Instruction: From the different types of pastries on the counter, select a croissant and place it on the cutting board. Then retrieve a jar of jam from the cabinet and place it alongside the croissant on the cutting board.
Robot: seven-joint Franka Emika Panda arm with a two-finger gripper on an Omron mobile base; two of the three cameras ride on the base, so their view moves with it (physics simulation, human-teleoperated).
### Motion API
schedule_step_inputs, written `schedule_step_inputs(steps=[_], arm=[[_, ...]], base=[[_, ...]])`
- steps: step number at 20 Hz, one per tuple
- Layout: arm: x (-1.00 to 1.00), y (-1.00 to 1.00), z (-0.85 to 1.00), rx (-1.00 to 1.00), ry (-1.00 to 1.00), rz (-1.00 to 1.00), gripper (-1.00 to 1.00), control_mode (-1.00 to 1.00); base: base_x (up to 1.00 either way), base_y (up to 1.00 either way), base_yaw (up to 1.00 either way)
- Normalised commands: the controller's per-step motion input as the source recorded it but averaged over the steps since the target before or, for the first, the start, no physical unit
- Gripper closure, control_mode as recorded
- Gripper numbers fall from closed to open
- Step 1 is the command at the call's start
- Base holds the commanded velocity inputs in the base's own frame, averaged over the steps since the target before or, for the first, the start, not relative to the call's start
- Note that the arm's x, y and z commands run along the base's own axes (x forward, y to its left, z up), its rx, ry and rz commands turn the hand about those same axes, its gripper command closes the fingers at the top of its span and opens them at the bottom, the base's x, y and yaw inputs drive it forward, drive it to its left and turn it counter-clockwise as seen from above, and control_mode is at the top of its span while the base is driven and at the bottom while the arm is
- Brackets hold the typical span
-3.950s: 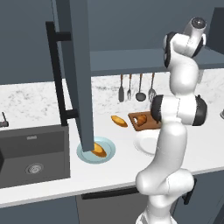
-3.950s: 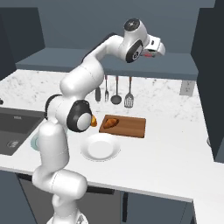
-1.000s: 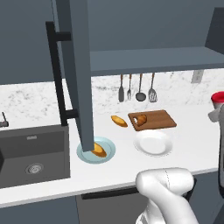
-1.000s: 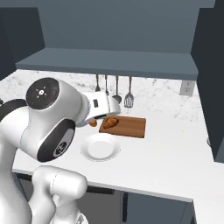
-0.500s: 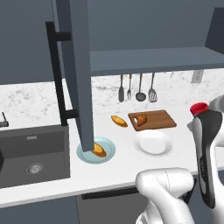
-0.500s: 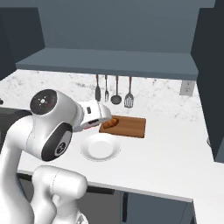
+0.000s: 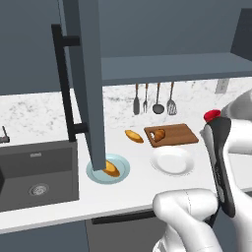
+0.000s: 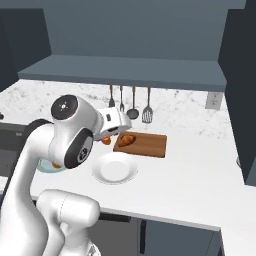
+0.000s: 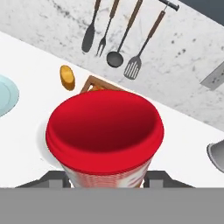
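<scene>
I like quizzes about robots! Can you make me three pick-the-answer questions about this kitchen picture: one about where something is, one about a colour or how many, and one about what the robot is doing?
1. Where is the croissant?
A. in the sink
B. on the cutting board
C. on the white plate

2. How many utensils hang on the wall?
A. two
B. four
C. six

3. What are the robot's fingers doing?
A. holding the jar of jam
B. holding a spoon
C. holding nothing

Answers:
1 B, the croissant lies on the brown board.
2 B, four hang in a row under the shelf.
3 A, the hand view has the red-lidded jar held between the fingers.
</scene>
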Motion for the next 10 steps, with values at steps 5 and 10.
schedule_step_inputs(steps=[5,10], arm=[[0.53,0.0,-0.58,0.03,-0.11,-0.04,1.0,-1.0],[0.44,-0.02,-0.38,0.1,-0.11,-0.09,1.0,-1.0]], base=[[0.0,0.0,0.0],[0.0,0.0,0.0]])
